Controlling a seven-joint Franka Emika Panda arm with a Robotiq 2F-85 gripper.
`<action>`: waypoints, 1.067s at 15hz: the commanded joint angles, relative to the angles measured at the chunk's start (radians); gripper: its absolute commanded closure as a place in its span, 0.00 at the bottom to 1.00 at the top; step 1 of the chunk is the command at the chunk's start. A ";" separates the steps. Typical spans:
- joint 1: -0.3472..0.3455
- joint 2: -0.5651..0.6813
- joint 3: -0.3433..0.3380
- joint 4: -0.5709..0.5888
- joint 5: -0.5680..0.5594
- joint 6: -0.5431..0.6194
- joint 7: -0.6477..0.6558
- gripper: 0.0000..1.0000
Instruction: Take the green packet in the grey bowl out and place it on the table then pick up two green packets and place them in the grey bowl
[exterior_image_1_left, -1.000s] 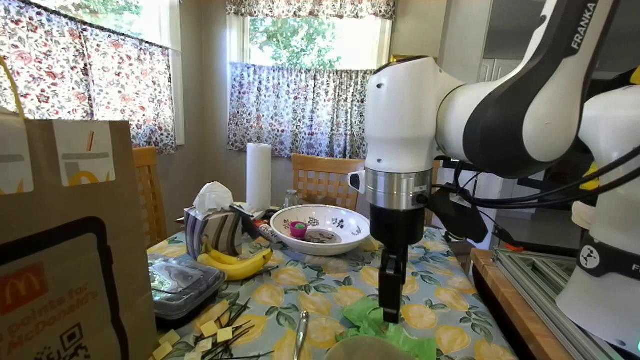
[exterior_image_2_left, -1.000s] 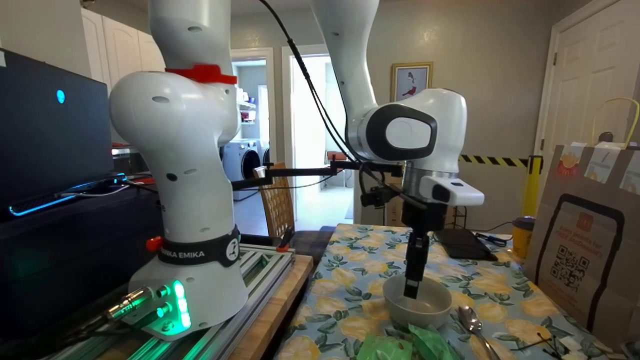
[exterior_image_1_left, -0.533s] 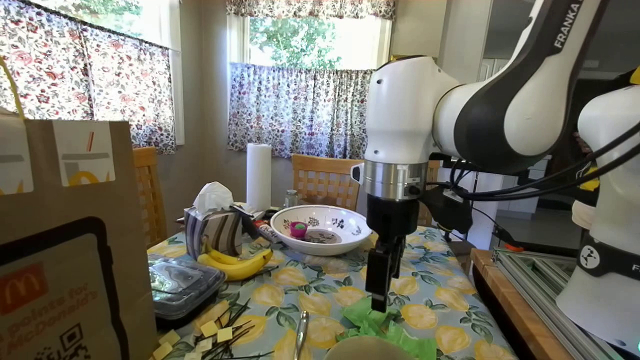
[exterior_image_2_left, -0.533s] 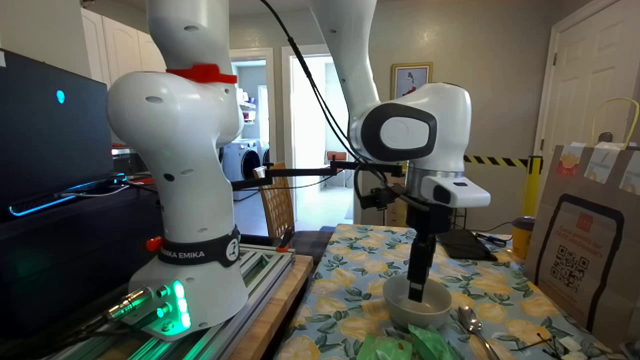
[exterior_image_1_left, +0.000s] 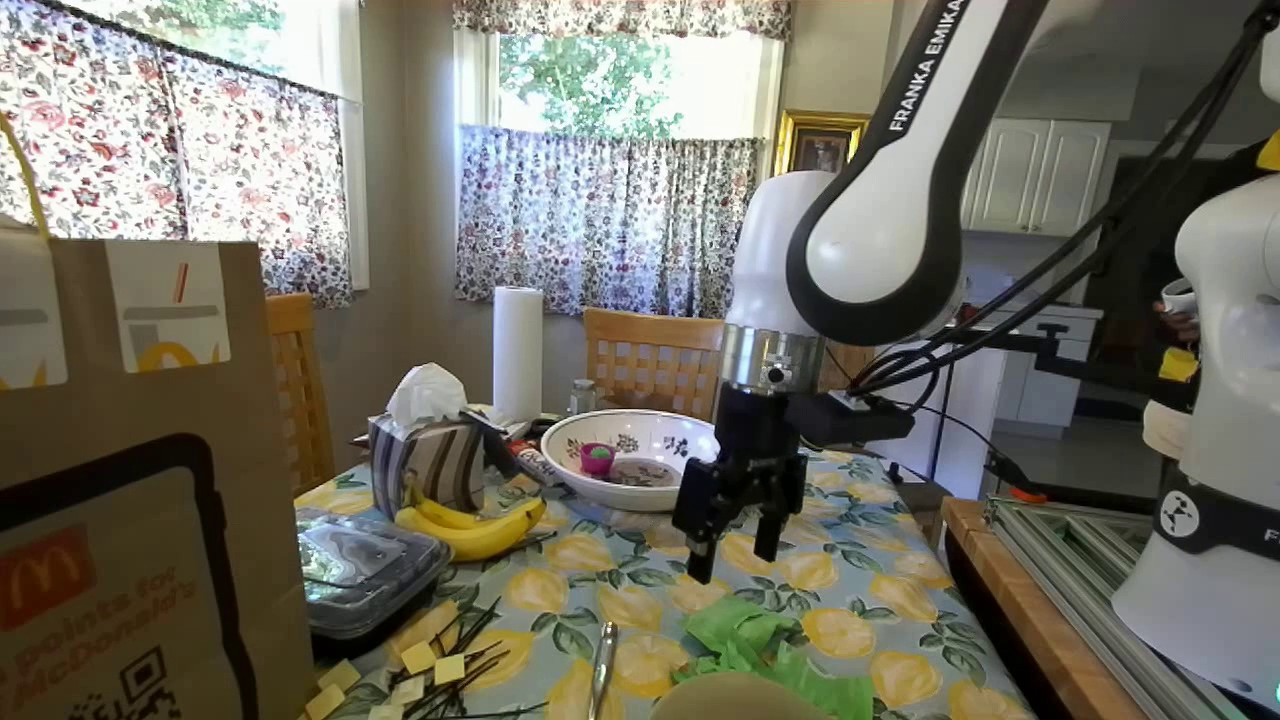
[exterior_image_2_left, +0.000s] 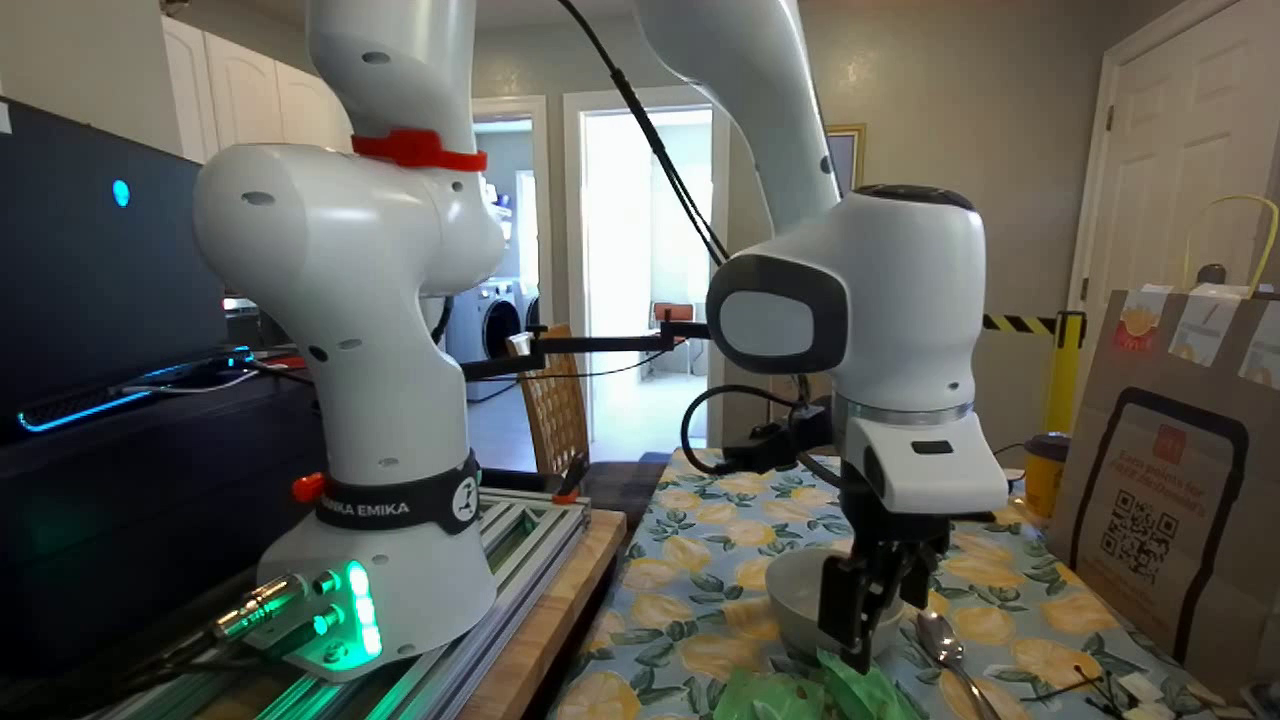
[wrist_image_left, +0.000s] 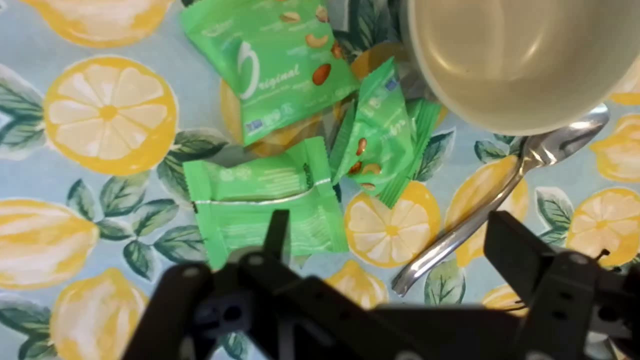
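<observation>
In the wrist view, three green packets (wrist_image_left: 260, 195) are lying clustered on a lemon-patterned desk (exterior_image_1_left: 885, 590), below the hand (wrist_image_left: 390, 222). A seam-side-up packet is lying nearest the hand, with a printed packet (wrist_image_left: 275, 65) just beyond it. A crumpled packet (wrist_image_left: 382, 130) is resting between these two and a grey bowl (wrist_image_left: 520, 65); whether it is touching the bowl, I cannot tell.

The hand is hovering above the desk, its two fingers (wrist_image_left: 517, 245) standing spread wide apart. In the wrist view, the left-hand finger is overlapping the lower edge of the seam-side-up packet, and a spoon (wrist_image_left: 470, 222) is showing through the gap. In both exterior views, the arm (exterior_image_2_left: 900, 300) is bending over the desk, and the hand is pointing down.

The seam-side-up packet's long axis is running left to right across the wrist view. The printed packet is lying roughly square, its lettering slanting up to the right. The crumpled packet is pointing one corner toward the top.
</observation>
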 joint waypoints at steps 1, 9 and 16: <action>-0.096 0.097 0.104 0.101 0.207 -0.015 -0.154 0.00; -0.099 0.279 0.056 0.199 0.134 -0.136 -0.122 0.00; -0.020 0.370 -0.031 0.272 0.081 -0.149 -0.115 0.36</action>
